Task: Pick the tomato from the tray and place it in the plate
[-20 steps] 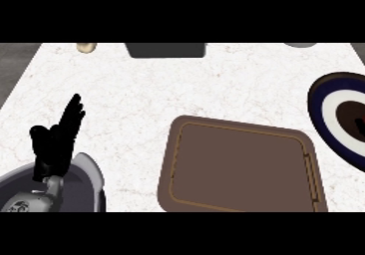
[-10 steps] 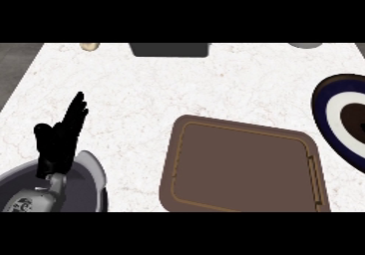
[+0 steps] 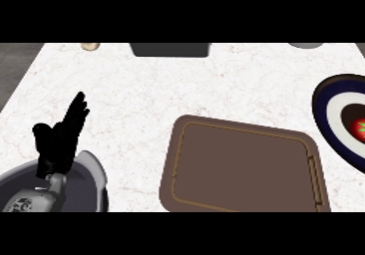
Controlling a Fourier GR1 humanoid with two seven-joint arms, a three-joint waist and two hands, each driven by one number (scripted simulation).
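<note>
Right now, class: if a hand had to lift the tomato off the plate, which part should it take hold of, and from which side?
Probably from above, fingers closing round the red sides of the tomato, just below its green stem. It lies near the middle of the dark-rimmed plate, at the view's right edge, so part of it is cut off. Only the open left hand shows.

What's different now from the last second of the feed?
The plate still shows at the view's right edge, and a tomato has come into view lying on it near that edge. The left hand stays open and raised at the lower left, and the brown tray stays bare. The right hand shows nowhere.
</note>
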